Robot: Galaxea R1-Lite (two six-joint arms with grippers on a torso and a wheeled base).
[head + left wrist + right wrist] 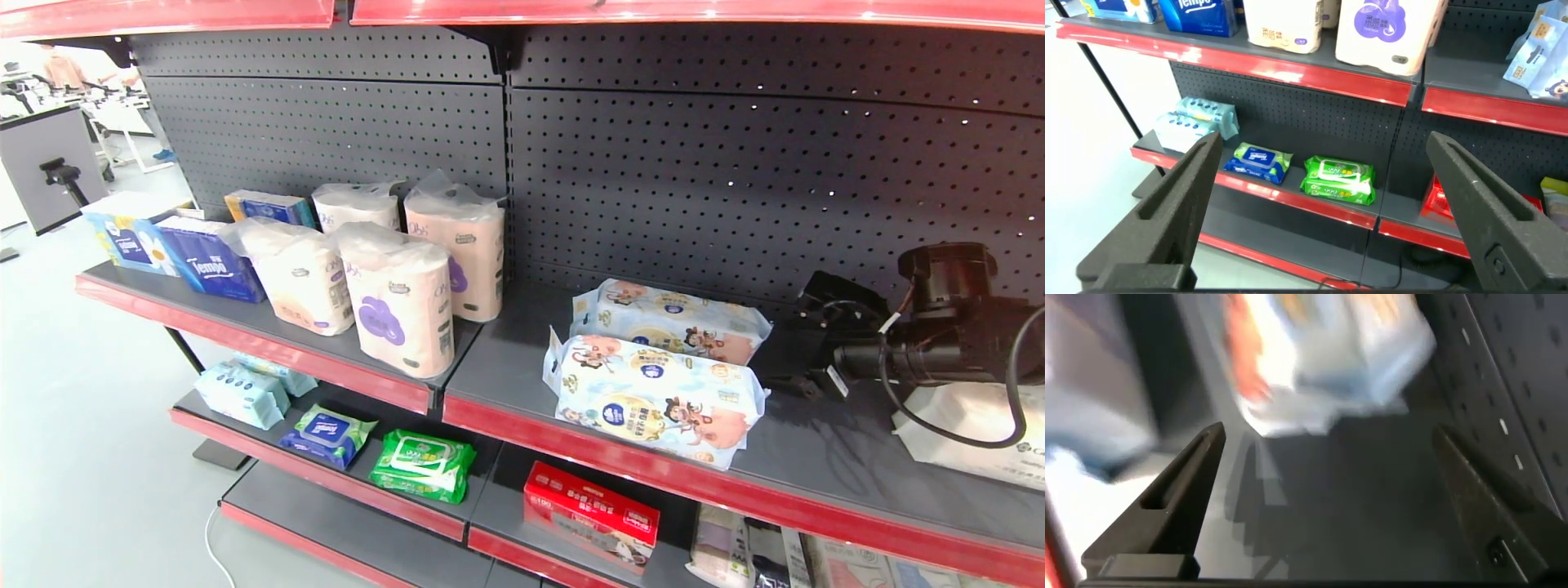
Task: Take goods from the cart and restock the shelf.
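Two patterned tissue packs lie on the middle shelf [816, 457], one in front [653, 400] and one behind [669, 318]. My right gripper [796, 343] hovers just above the shelf to the right of them, open, with nothing between its fingers. In the right wrist view the gripper [1327, 433] faces a patterned pack [1331, 351] a short way ahead. A white pack [971, 445] lies on the shelf under the right arm. My left gripper [1323, 139] is open and empty, held in front of the lower shelves.
Toilet roll packs [400, 298] and blue tissue boxes [208, 261] stand on the shelf's left part. Below lie a light blue pack [1196, 122], a blue wipes pack [1256, 162], a green wipes pack [1339, 180] and a red box [589, 510]. A pegboard backs the shelf.
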